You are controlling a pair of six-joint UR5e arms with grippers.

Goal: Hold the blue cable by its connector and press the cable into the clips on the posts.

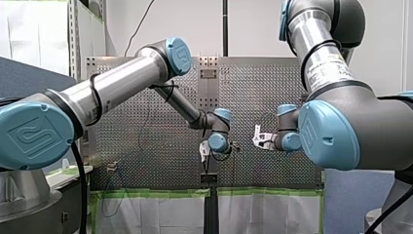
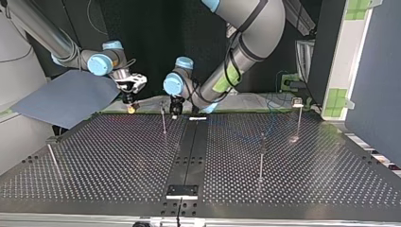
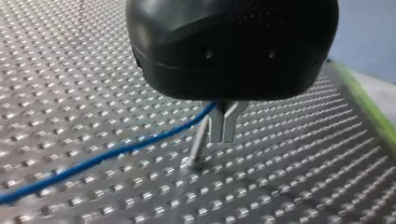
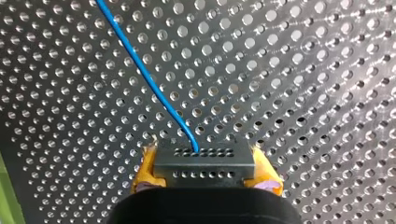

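Your blue cable (image 4: 135,60) leaves its dark connector (image 4: 204,158), which the right gripper (image 4: 205,171) clamps from both sides with its yellow pads (image 4: 145,172), over the perforated table (image 4: 303,93). Further along, the left gripper (image 3: 223,128) has its metal fingers closed on the cable, just beside a thin post (image 3: 198,144).

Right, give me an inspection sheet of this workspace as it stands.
Surface: perforated table, thin posts standing on it.
Job's things: connector with blue cable leaving it; the cable passes beside a post, clipping not visible.
Clutter: nothing seen.
Grippers: right tool, yellow pads shut on the connector; left tool, metal fingers shut on the blue cable.
Cables: black cable hanging along my left arm.
Surroundings: green tape on the table's edge; blue-grey sheet at the top view's left.
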